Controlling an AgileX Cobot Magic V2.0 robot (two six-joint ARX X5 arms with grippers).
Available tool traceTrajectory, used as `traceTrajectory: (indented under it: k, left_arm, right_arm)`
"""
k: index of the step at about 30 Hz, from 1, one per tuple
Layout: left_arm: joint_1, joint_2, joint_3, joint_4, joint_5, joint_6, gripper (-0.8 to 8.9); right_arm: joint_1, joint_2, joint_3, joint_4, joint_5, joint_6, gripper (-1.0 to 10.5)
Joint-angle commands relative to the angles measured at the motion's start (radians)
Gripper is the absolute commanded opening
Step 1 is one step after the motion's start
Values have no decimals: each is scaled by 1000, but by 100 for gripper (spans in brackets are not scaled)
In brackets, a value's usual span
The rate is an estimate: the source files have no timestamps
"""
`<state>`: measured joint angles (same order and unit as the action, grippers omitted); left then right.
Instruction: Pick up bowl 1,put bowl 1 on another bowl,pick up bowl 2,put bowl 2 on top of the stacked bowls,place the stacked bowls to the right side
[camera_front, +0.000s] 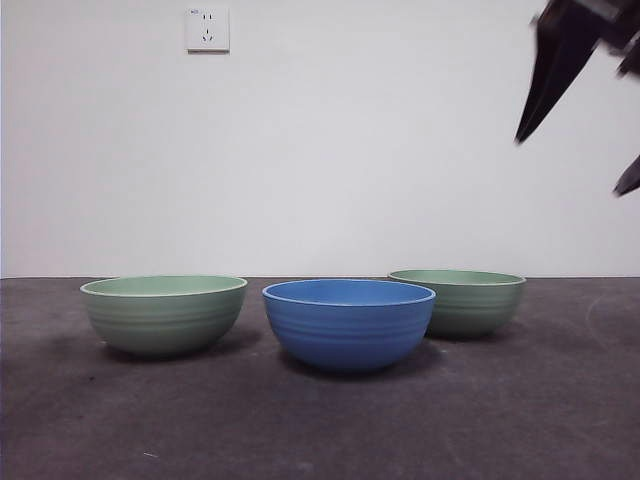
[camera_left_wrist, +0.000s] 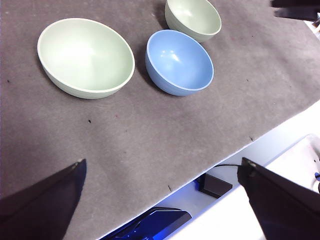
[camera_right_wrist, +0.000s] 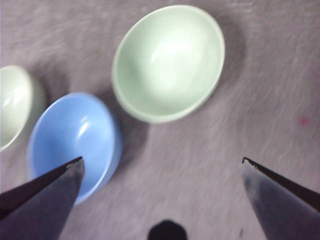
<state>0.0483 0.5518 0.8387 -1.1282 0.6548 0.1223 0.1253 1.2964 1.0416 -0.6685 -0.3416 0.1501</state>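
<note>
While all three bowls are sitting apart on the dark grey table (camera_front: 560, 420), nothing is stacked yet, so the task is judged to be at its very first step. The blue bowl (camera_front: 348, 325) is standing in the middle and nearest the front camera, ribbed and pale-rimmed. One pale green bowl (camera_front: 163, 314) is resting to its left, clearly apart from it, and a second pale green bowl (camera_front: 464, 300) is sitting to its right and a little farther back, partly hidden behind the blue rim.

The right claw (camera_right_wrist: 162, 172) is hanging high above the table with its jaws spread wide and gripping nothing; in the front view it is showing as dark tips at the upper right corner (camera_front: 575, 60). Its wrist camera is looking down on the right-hand green bowl (camera_right_wrist: 168, 62), which is lying ahead of the open jaws, with the blue bowl (camera_right_wrist: 75, 142) off to one side. The left claw (camera_left_wrist: 162, 172) is also spread and empty, waiting near the table's front edge, well away from the bowls.

The right arm is seemingly the nearer one to the right-hand green bowl, so the coming move is probably a descent onto that bowl's rim, then a short carry leftward to the blue bowl. Being round, the bowl offers no long axis to align with.
</note>
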Motion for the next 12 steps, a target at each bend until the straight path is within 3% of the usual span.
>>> traceTrajectory:
  k: [1,12]
  left_arm:
    - [-4,-2,2,7,1,-1,628]
    - [-4,-2,2,5,1,-1,628]
  right_arm:
    - [8,109,52,26,28,10,615]
    - [42,412,159,156,119,7,588]
